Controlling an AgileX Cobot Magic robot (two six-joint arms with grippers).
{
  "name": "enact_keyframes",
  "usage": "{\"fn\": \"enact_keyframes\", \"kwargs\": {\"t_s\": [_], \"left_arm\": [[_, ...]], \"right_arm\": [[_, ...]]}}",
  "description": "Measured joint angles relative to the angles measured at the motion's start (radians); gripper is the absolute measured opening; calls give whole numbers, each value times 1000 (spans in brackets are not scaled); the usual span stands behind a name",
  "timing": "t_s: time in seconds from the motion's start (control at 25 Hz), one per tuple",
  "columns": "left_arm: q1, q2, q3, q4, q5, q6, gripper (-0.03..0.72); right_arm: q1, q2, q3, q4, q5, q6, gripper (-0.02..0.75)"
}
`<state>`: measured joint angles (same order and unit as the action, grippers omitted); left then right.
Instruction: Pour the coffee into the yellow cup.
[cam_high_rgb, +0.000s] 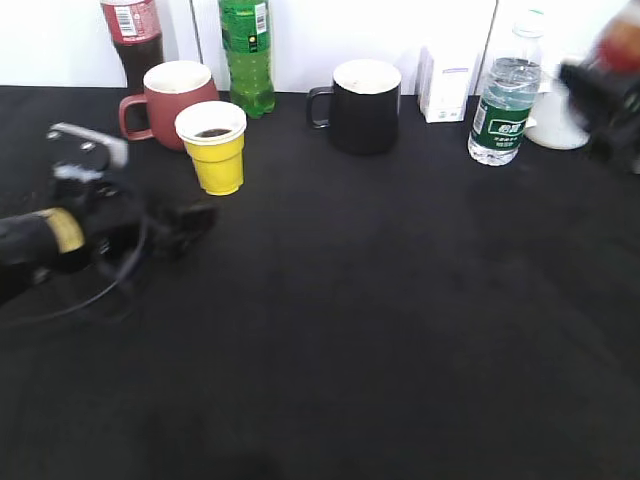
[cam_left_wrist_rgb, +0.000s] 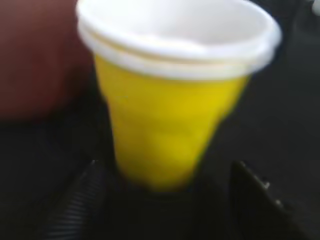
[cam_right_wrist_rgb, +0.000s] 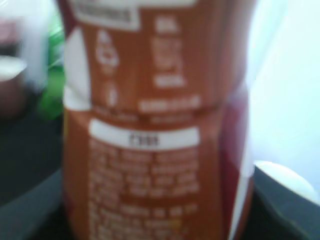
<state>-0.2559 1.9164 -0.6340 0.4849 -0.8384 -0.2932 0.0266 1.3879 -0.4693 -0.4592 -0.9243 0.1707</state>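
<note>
The coffee, a small clear plastic bottle with an orange-red-and-white label (cam_right_wrist_rgb: 150, 125), is far over on the right, carried in the right arm; more on that once we get there.

Starting from the left: the left end effector (cam_high_rgb: 190, 222) lies low over the black table (cam_high_rgb: 400, 350), pointing at the small tapered yellow plastic cup with the white rim (cam_high_rgb: 216, 148). In the left wrist view its two dark fingers (cam_left_wrist_rgb: 77, 202) stand spread on either side of the cup's base, released, with a gap showing on each side. I reckon it is there to steady the cup, or has just let go. A dark patch shows inside the cup in the exterior view, likely coffee already in it.

Close behind the cup is a maroon handled mug (cam_high_rgb: 170, 103), with a tall dark cola bottle with a red label (cam_high_rgb: 132, 35) and a green soda bottle (cam_high_rgb: 247, 50) along the wall. Further right come a black handled mug (cam_high_rgb: 362, 105), a small white carton (cam_high_rgb: 446, 85) and a clear water bottle with a green label (cam_high_rgb: 505, 100).

At the right edge the right end effector (cam_high_rgb: 610, 95) is a blur, raised, well apart from the cup. Its wrist view is filled by the coffee label, so it looks clenched on the bottle, though the fingers barely show.
</note>
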Motion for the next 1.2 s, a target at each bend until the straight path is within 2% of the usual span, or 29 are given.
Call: {"fn": "enact_keyframes", "kwargs": {"t_s": [0.08, 0.16, 0.24, 0.36, 0.48, 0.76, 0.84, 1.0, 1.12, 1.2], "left_arm": [[-1, -107, 72, 43, 1, -1, 591], [-1, -221, 103, 63, 4, -3, 586], [-1, -319, 107, 107, 9, -39, 585], [-1, -409, 107, 219, 9, -124, 583], [-1, -429, 107, 234, 9, -132, 582], [-1, -430, 107, 242, 9, -134, 571], [-1, -430, 107, 242, 9, -134, 571], [-1, -430, 107, 244, 40, -168, 571], [-1, -430, 107, 256, 274, -332, 571], [-19, -430, 76, 279, 432, -496, 571]], "right_arm": [[0, 64, 0, 191, -10, 0, 528], [0, 180, 0, 272, -43, -15, 528], [0, 327, -2, 289, -160, -58, 528], [0, 514, -52, 308, -201, -95, 528], [0, 601, -100, 310, -195, -108, 527], [0, 612, -116, 310, -161, -128, 540], [0, 609, -107, 310, -84, -96, 610], [0, 488, -35, 312, 32, -77, 629], [0, 349, -17, 312, 258, -71, 629], [0, 233, -78, 312, 573, -63, 617]]}}
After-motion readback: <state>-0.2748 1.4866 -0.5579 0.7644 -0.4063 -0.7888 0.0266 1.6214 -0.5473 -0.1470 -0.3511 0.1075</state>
